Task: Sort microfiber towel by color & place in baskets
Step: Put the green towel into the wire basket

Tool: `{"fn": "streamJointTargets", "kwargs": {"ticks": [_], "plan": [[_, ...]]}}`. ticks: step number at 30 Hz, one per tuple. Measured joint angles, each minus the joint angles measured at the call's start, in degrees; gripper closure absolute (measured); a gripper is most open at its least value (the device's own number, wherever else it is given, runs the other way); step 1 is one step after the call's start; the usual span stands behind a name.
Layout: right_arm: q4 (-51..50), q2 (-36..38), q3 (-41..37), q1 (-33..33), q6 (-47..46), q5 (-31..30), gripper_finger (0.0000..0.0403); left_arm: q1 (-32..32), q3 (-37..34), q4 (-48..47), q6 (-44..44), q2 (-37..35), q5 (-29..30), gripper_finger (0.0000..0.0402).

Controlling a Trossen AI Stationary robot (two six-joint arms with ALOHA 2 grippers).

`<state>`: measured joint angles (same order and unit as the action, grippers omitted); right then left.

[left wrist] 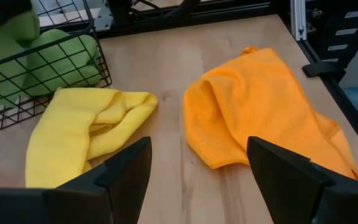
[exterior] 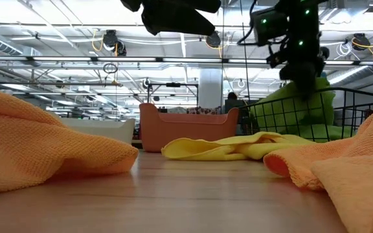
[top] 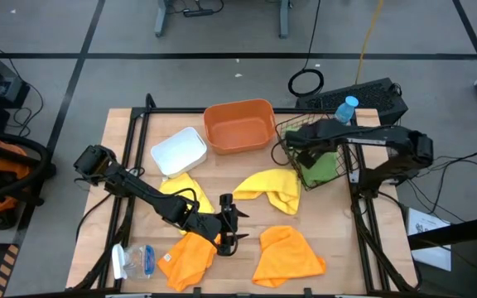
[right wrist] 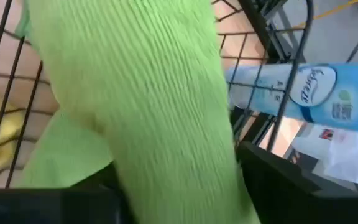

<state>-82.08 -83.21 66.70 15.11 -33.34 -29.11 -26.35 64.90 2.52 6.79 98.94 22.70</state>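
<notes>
The bench [top: 338,248] had a pale wooden top framed by black metal rails and stood on a grey concrete floor [top: 73,25] marked with dark lines. Black cables [top: 305,81] lay coiled on the floor behind it, beside a large black case [top: 363,95]. The grey legs of another table [top: 162,16] showed at the far side. From bench height, the room opened into a large hall with a white column [exterior: 210,87], overhead beams and rows of bright ceiling lights [exterior: 76,13].
</notes>
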Motion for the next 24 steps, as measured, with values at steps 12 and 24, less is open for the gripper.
{"fn": "streamJointTargets", "kwargs": {"ticks": [12, 24], "plan": [[-2.6, 13.2, 0.0, -1.6, 2.1, 12.6, 0.0148, 0.0, 0.0, 0.0, 0.0, 0.0, 0.0, 0.0133], [6.9, 17.8, -2.2, -4.1, 3.2, 17.6, 0.0314, 0.0, 0.0, 1.1, 0.0, 0.0, 0.0, 0.0132]]}}
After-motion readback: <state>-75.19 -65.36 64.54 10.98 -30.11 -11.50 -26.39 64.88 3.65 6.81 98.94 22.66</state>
